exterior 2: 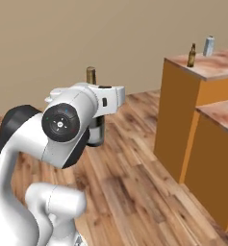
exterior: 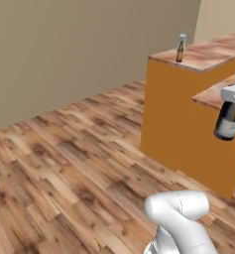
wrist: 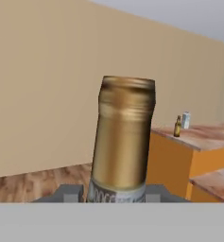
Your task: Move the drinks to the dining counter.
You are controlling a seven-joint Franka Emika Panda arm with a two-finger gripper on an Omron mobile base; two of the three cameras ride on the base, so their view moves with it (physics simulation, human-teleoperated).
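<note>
The claw (exterior 2: 97, 126) is clamped on the wine bottle (exterior 2: 95, 126), carrying it upright in the air above the wood floor (exterior: 74, 163), well short of the dining bench (exterior 2: 183, 120). On that bench's marble top stand the beer bottle (exterior 2: 191, 55) and, just beside it, the carton (exterior 2: 209, 46)

You're looking at a glossy white arm (exterior 2: 19, 192) built of rounded, bulbous links, with a black band at one joint, a dark grey round joint cap (exterior 2: 60, 123) carrying a small blue dot, and a boxy white hand (exterior 2: 108, 100)
</note>
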